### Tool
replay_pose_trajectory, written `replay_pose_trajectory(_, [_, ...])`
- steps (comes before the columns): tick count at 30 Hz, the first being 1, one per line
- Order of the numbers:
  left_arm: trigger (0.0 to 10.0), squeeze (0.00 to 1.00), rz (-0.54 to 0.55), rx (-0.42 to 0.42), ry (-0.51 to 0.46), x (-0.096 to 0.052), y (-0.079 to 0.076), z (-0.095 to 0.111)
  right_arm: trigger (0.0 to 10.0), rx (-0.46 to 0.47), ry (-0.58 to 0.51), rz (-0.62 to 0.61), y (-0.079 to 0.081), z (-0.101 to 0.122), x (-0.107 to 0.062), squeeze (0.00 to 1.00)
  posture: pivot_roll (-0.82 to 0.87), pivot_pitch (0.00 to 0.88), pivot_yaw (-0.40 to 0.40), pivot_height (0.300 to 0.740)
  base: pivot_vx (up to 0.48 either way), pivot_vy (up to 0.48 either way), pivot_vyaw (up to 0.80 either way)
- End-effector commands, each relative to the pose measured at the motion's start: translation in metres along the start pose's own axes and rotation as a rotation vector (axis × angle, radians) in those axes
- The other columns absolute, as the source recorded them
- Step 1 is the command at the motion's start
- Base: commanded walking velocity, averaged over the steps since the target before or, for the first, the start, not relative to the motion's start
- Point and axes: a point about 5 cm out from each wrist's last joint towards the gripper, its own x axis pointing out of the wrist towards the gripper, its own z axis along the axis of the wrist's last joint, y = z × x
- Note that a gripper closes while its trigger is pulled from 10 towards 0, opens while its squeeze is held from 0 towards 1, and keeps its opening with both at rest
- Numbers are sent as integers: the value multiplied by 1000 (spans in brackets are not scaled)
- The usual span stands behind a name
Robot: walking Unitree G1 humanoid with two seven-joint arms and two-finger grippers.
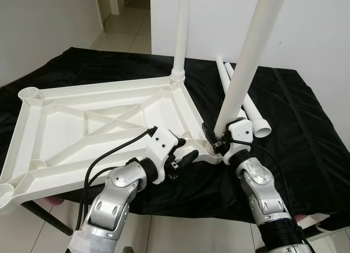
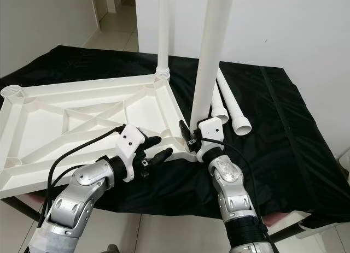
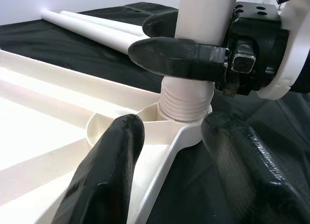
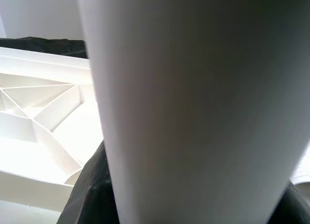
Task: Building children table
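Left eye view: upturned white tabletop (image 1: 82,122) on a black cloth (image 1: 295,127). Right gripper (image 1: 217,139) clamps a tilted white leg (image 1: 246,62) just above the tabletop's near corner socket, at 5 o'clock. Left gripper (image 1: 186,154), fingers spread, straddles that corner's edge, just at 9 o'clock of the leg. Second leg (image 1: 181,29) stands upright in the far corner; two spare legs (image 1: 249,103) lie beyond at 1 o'clock.
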Motion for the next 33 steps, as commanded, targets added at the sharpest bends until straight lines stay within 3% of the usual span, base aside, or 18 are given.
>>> replay_pose_trajectory(1, [10000, 0, 30, -3, -1, 0, 1, 2, 10000, 38, 61, 6, 0, -11, -2, 0, 112, 13, -30, 740, 0, 0, 0])
replay_pose_trajectory(7, [10000, 0, 40, 6, -3, -1, 5, 4, 10000, 100, 125, -31, -8, -17, 0, 0, 115, 19, -30, 740, 0, 0, 0])
replay_pose_trajectory(13, [10000, 0, 51, 7, -3, -2, 6, 5, 10000, 67, 116, 25, -3, -17, 0, 0, 118, 23, -33, 740, 0, 0, 0])
replay_pose_trajectory(22, [10000, 0, 71, 7, -8, -4, 9, 6, 10000, 190, 117, 50, 2, -20, -5, 0, 123, 35, -37, 740, 0, 0, 0])
replay_pose_trajectory(26, [10000, 0, 86, 10, -11, -6, 12, 8, 10000, 59, 92, 112, 5, -17, -9, 0, 125, 42, -35, 740, 0, 0, 0])
replay_pose_trajectory(33, [10000, 0, 93, 7, -16, -5, 14, 10, 10000, -27, 89, 218, 13, -17, -15, 0, 122, 48, -33, 740, 0, 0, 0])
